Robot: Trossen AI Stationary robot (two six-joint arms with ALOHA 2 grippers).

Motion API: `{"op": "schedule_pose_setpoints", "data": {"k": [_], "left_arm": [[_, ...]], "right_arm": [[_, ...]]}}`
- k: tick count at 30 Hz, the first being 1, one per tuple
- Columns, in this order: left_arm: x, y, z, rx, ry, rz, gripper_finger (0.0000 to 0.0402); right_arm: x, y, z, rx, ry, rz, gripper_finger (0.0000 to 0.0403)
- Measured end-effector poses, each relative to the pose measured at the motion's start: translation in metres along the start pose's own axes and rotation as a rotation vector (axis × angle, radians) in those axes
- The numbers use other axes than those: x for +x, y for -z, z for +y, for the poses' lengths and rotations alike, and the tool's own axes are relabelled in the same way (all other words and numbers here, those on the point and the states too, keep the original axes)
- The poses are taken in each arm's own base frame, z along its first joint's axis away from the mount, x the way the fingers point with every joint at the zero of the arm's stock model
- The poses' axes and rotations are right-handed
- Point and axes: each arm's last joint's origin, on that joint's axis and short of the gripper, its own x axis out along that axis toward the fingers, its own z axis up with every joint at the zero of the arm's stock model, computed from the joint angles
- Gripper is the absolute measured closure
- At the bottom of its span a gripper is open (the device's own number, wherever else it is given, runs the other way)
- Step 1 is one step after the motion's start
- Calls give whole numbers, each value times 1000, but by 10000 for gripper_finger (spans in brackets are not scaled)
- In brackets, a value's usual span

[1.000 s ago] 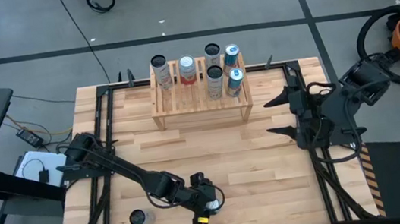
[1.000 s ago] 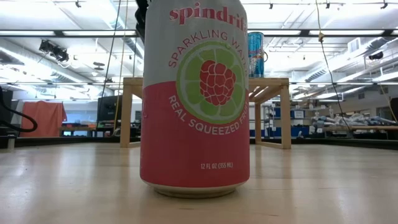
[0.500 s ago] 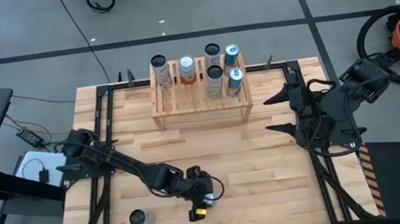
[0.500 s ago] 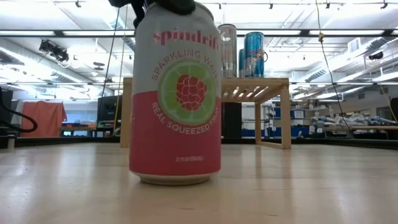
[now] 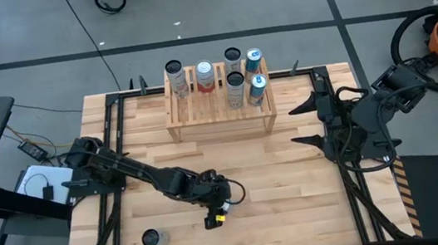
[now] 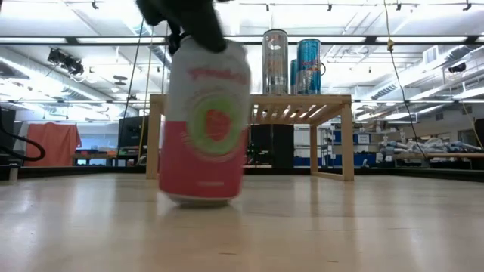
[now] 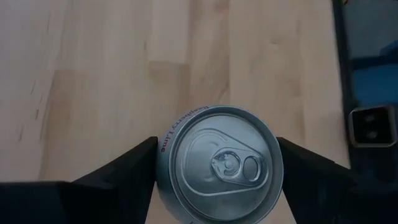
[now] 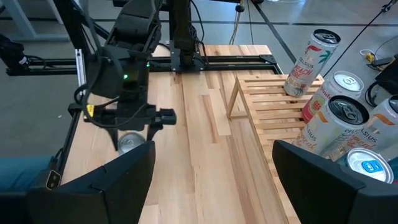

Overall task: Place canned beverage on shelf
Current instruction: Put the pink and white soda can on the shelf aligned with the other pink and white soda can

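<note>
My left gripper is shut on a pink-and-white canned beverage, whose silver top shows in the left wrist view. It is at the table's near middle. The shelf, a pale wooden rack, stands at the table's far edge with several cans on its slatted top; it also shows in the low view and the right wrist view. My right gripper waits open and empty at the table's right side. My left gripper pinches the can between its two fingers, one on each side of the can's upper wall, just below the rim. The fingers come from above, pointing down. The can hangs slightly tilted, its base just above the table.
A dark can stands alone near the table's near left corner. Bare wooden tabletop lies between the held can and the shelf. Black rails run along the table's left and right sides.
My left gripper has carried the can away from the near edge toward the far edge and the shelf. The can stood upright on the table a second ago; now it is farther from the low camera, slightly tilted and raised a little.
</note>
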Motion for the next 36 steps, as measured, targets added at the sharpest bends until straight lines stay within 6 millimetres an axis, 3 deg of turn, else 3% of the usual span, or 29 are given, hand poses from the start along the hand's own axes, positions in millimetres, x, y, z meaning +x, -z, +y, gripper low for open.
{"op": "schedule_pose_setpoints", "data": {"k": [7, 17, 28, 36], "left_arm": [[-7, -3, 6, 33, 7, 5, 111], [-51, -15, 25, 17, 8, -52, 111], [-87, -21, 63, -19, -7, -11, 111], [-132, -52, 84, 29, -54, -53, 111]], "right_arm": [[0, 0, 0, -2, 1, 2, 68], [0, 0, 0, -2, 1, 2, 68], [0, 0, 0, -2, 1, 3, 68], [0, 0, 0, -3, 2, 4, 68]]}}
